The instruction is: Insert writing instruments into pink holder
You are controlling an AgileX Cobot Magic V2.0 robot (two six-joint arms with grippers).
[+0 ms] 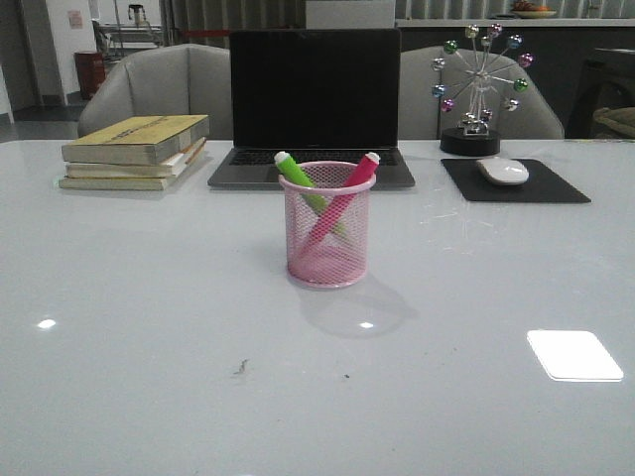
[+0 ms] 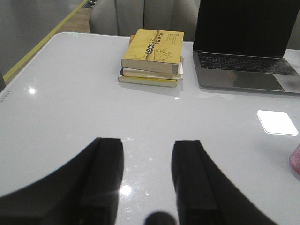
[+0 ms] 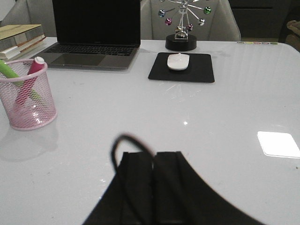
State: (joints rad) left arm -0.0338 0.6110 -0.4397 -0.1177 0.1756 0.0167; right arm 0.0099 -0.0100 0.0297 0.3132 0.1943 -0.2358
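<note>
**Two markers in the pink cup**

The round pink wire-mesh cup (image 1: 327,226) stands upright in the middle of the shiny white surface (image 1: 149,327), in front of the open black laptop (image 1: 314,104). Inside it lean the lime green marker (image 1: 301,180) and the hot pink marker (image 1: 347,188), crossing each other, tops poking over the rim.

The left fingers (image 2: 147,180) are spread apart, holding nothing. The right fingers (image 3: 153,185) are closed on what looks like a thin dark looped cord. Both are well apart from the cup.
</note>
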